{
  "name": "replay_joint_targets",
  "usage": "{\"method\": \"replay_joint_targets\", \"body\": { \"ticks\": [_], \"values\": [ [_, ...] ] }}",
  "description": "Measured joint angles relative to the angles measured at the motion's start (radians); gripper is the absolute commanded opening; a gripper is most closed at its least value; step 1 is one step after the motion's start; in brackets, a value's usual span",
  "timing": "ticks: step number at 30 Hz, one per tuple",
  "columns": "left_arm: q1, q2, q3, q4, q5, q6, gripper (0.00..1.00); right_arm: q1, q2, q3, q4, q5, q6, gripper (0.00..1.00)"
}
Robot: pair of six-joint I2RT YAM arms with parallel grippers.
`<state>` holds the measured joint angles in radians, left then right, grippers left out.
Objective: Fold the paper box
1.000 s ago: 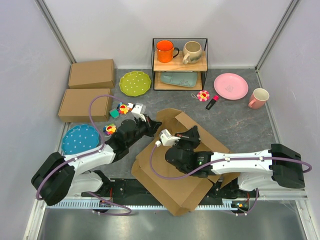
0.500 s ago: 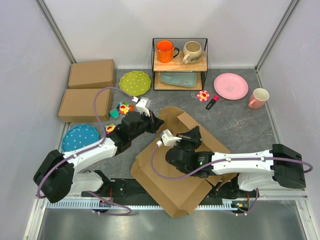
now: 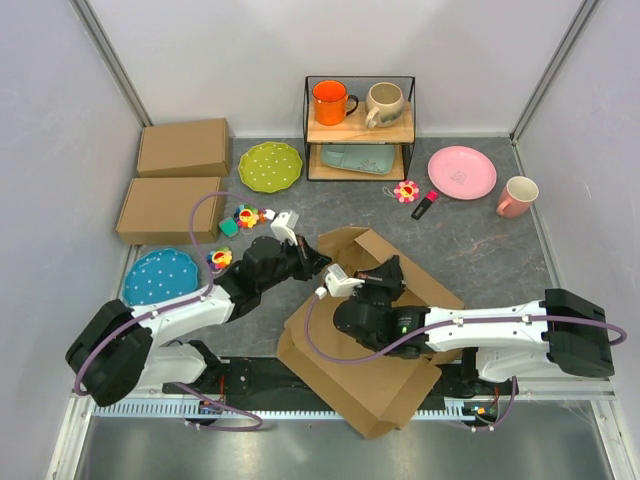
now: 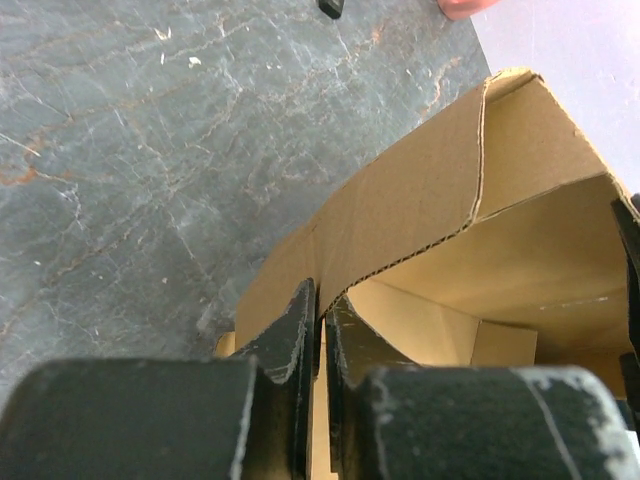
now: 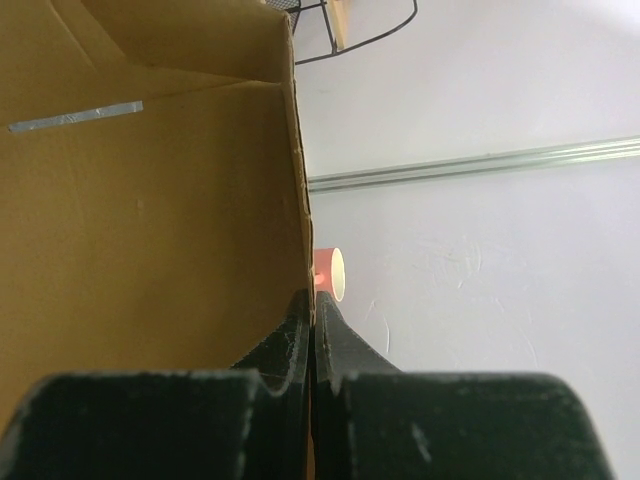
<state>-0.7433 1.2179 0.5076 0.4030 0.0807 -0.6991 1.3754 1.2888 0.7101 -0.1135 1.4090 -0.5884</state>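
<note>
In left gripper (image 4: 320, 300), paper box (image 4: 420, 200) wall; right gripper (image 5: 312, 300) likewise

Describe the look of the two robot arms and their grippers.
Both the left arm and right arm have white links between bulky black joint housings. A purple cable loops along each. The left gripper and right gripper have scuffed black tapered fingers.

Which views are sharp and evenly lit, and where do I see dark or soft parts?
Top external: even light, sharp throughout. Left wrist: left gripper dark and slightly soft up close; table sharp. Right wrist: right gripper dark against a bright wall.
</note>
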Motion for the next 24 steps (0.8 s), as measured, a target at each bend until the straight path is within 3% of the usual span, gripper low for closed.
{"method": "replay_joint_targets", "body": {
  "ticks": [15,24],
  "values": [
    [-0.041,0.056,-0.102,0.160,0.022,-0.113,0.21,0.052,-0.034,-0.102,0.113,0.021,-0.042,0.00],
    [-0.051,0.039,-0.102,0.145,0.023,-0.118,0.21,0.059,0.005,-0.146,0.394,0.050,-0.188,0.00]
  ]
}}
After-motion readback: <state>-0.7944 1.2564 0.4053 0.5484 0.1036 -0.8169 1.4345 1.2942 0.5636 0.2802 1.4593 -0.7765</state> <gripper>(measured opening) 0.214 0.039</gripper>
